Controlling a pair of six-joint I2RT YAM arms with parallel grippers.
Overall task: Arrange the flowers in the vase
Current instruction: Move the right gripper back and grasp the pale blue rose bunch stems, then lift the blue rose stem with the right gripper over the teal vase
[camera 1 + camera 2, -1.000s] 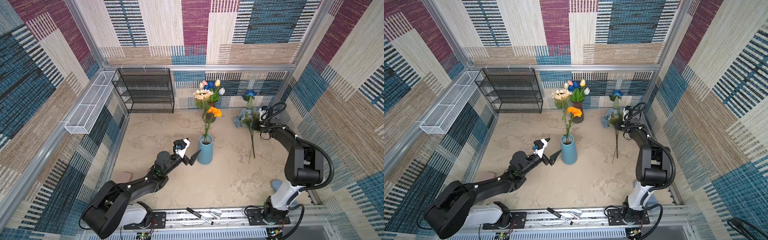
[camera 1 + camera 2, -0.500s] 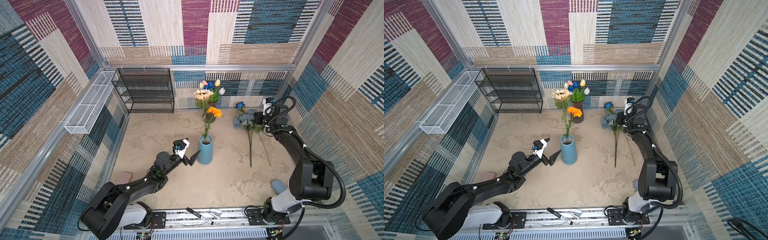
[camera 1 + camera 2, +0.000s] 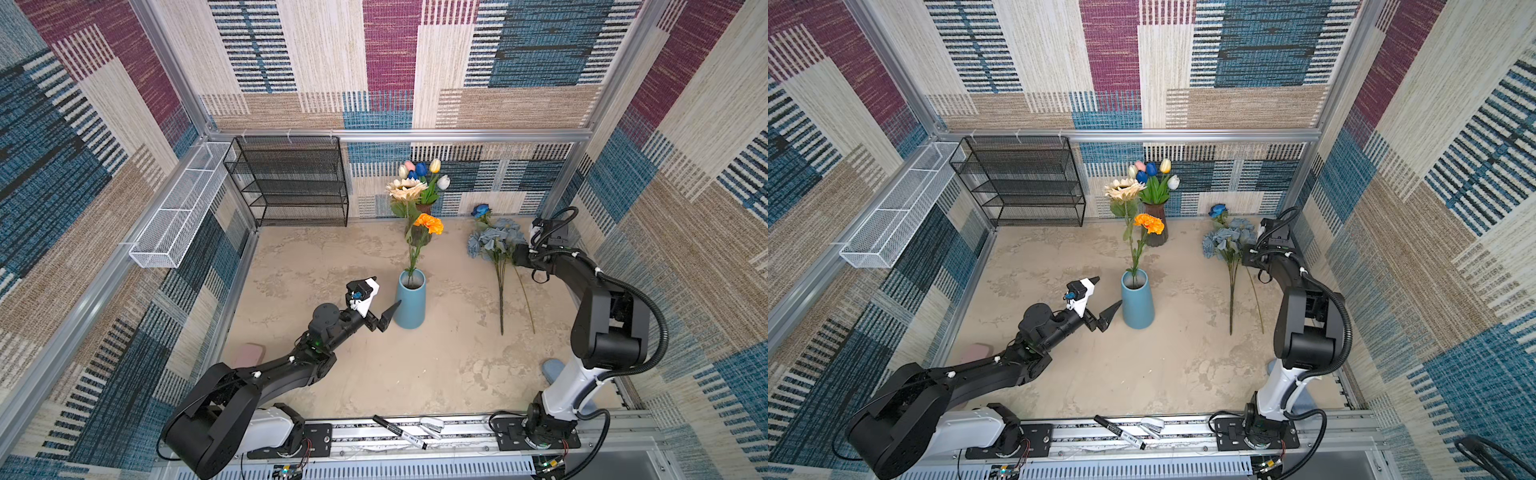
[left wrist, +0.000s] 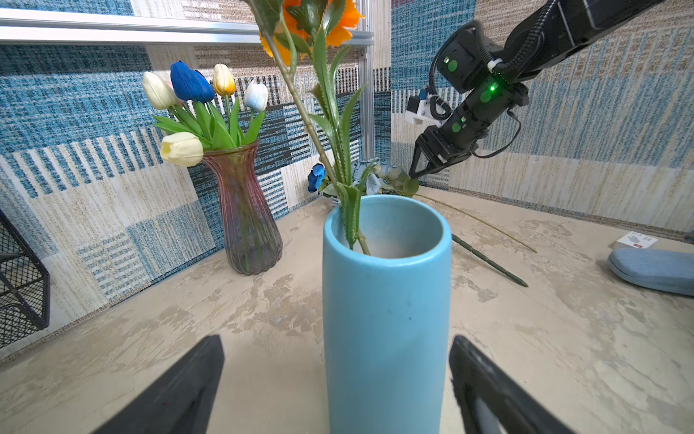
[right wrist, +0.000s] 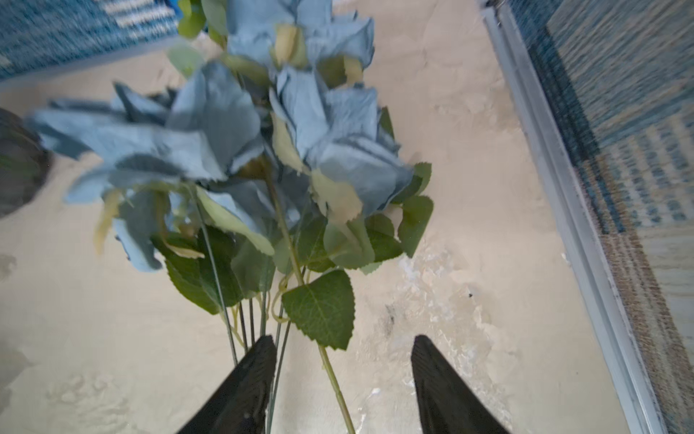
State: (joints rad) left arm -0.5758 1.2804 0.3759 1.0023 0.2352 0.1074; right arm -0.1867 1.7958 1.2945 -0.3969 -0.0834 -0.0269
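Note:
A light-blue vase [image 3: 410,299] [image 3: 1137,303] [image 4: 386,300] stands mid-table and holds a cream sunflower [image 3: 403,192] and an orange bloom [image 3: 430,223]. My left gripper [image 3: 384,296] [image 4: 338,360] is open, one finger on each side of the vase, not touching it. A dusty-blue rose bunch [image 3: 492,241] [image 5: 225,131] and a deep-blue rose [image 3: 481,210] [image 4: 317,176] lie on the table at the right. My right gripper [image 3: 513,253] [image 5: 343,357] is open just above their stems; a green stem runs between its fingers. Tulips [image 3: 419,174] [image 4: 195,94] stand in a tinted glass vase [image 4: 248,225] at the back wall.
A black wire rack [image 3: 291,183] stands at the back left, next to a white mesh basket [image 3: 178,208] on the left wall. A pink pad [image 3: 249,353] lies front left, a grey-blue case [image 4: 653,270] front right. The right wall rail [image 5: 563,188] runs close to the right gripper.
The right arm drew back toward the right wall. The blue flowers shifted left and settled on the table with their stems spread apart. The left arm has not moved.

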